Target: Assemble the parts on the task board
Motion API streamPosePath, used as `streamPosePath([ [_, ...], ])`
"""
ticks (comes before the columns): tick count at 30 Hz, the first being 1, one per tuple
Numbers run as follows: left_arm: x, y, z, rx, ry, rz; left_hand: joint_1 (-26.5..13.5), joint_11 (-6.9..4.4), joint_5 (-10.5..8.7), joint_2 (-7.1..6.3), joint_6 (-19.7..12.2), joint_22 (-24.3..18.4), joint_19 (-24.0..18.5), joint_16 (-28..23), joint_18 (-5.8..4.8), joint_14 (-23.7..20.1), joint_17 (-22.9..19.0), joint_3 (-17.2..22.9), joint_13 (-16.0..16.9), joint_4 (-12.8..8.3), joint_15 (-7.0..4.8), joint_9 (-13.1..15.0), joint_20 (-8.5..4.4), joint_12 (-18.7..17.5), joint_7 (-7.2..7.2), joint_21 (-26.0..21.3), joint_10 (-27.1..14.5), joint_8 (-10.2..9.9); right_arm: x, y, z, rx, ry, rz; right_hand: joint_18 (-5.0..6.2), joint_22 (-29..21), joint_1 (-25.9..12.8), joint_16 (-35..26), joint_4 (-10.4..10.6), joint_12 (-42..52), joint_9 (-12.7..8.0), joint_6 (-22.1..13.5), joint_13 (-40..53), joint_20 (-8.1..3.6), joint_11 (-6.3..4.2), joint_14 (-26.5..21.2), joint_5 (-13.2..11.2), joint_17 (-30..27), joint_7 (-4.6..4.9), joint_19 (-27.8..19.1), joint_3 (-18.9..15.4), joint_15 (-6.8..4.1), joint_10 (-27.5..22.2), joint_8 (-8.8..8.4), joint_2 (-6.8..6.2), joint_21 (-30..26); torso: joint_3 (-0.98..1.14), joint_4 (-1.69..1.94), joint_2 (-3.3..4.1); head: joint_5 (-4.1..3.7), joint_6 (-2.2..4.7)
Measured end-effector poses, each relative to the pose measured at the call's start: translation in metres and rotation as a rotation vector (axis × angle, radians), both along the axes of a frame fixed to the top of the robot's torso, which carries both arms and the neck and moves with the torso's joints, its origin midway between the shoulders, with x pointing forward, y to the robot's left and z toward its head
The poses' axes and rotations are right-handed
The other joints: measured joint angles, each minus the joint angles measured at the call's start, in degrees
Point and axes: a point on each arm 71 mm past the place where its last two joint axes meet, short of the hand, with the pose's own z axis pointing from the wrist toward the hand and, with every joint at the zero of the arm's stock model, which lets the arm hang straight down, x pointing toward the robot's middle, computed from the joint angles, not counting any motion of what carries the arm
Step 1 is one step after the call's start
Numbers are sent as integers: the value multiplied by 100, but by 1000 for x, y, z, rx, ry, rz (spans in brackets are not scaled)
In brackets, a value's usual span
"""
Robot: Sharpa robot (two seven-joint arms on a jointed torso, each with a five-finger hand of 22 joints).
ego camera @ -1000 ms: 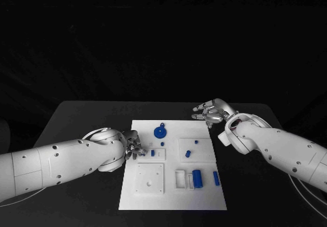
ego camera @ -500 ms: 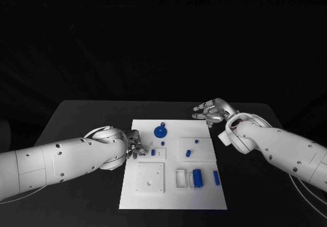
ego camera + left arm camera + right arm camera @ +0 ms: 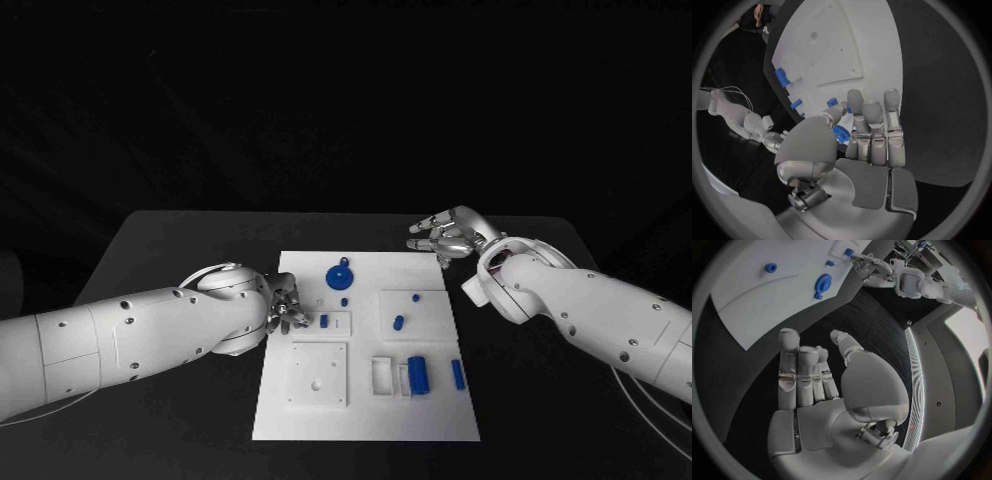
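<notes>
The white task board (image 3: 361,400) lies in the middle of the black table. On it are a round blue disc (image 3: 339,277), a small blue peg (image 3: 325,321) in a little square plate, a blue stub (image 3: 398,324) and a thick blue cylinder (image 3: 417,374). My left hand (image 3: 286,308) hovers at the board's left edge, fingers closed on the small peg (image 3: 840,135), which sits between thumb and fingers (image 3: 873,130). My right hand (image 3: 447,235) hangs off the board's far right corner, fingers apart (image 3: 801,375), holding nothing.
A slim blue bar (image 3: 457,375) lies near the board's right edge. A white square plate with a hole (image 3: 317,375) and a small white frame (image 3: 382,378) sit on the near half. Bare black table (image 3: 173,240) surrounds the board.
My left hand has stayed at the board's left edge, by the small peg. The right hand and the parts have stayed put.
</notes>
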Motion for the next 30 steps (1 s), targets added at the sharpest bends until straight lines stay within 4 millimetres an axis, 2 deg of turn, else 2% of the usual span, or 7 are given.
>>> streamPosePath([
  [30, 2, -1, 0, 14, 13, -17, 36, 15, -65, -23, 14, 3, 0, 0, 0, -20, -1, 0, 4, -2, 20, -33, 0, 0, -14, 0, 15, 0, 0, 0, 0, 1, 2, 0, -1, 3, 0, 0, 0, 0, 0, 6, 0, 0, 0, 0, 0, 0, -6, 0, 0, 0, 0, 0, 0, 0, 4, -2, 4, -16, -20],
])
